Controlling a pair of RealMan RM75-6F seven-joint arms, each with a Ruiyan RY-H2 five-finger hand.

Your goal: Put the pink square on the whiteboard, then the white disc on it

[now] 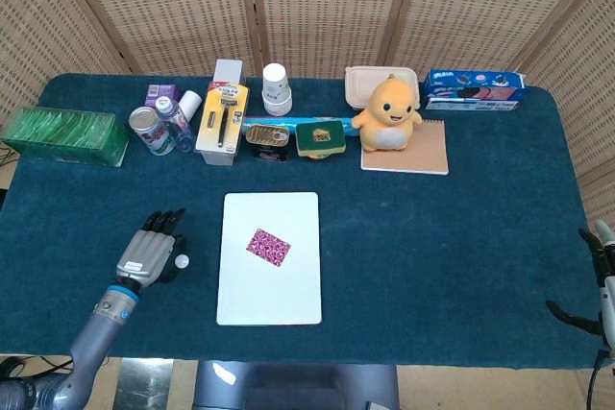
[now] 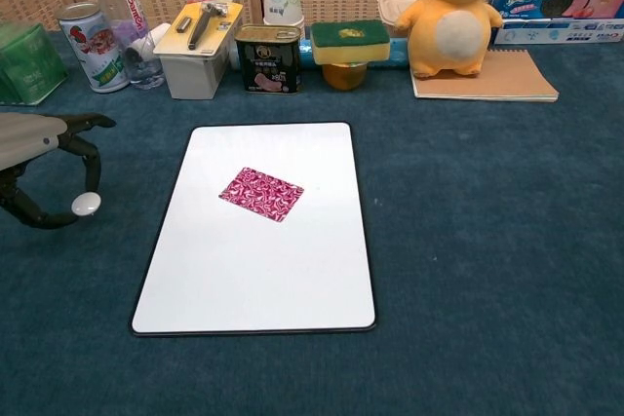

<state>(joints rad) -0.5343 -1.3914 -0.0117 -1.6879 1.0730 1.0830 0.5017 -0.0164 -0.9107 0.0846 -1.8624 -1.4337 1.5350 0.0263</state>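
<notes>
Whiteboard (image 2: 255, 270) lies flat on the blue cloth-covered table (image 2: 487, 241), bearing the pink square (image 2: 260, 193) on its upper half. White disc (image 2: 85, 204) sits left of the board, pinched between thumb and a finger of the left hand (image 1: 146, 257). Right hand (image 1: 602, 280) shows only partly at the table's right edge; whether its fingers are clenched cannot be told. Back row: a cream box (image 2: 197, 54) with a razor (image 2: 200, 19) on its yellow lid, a luncheon-meat tin (image 2: 267, 58), a drinks can (image 2: 91, 33).

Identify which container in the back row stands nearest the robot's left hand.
The red-labelled metal can, at the row's left beside the clear plastic bottle; it stands closest to the left hand, while the white paper cup stands farther right.
</notes>
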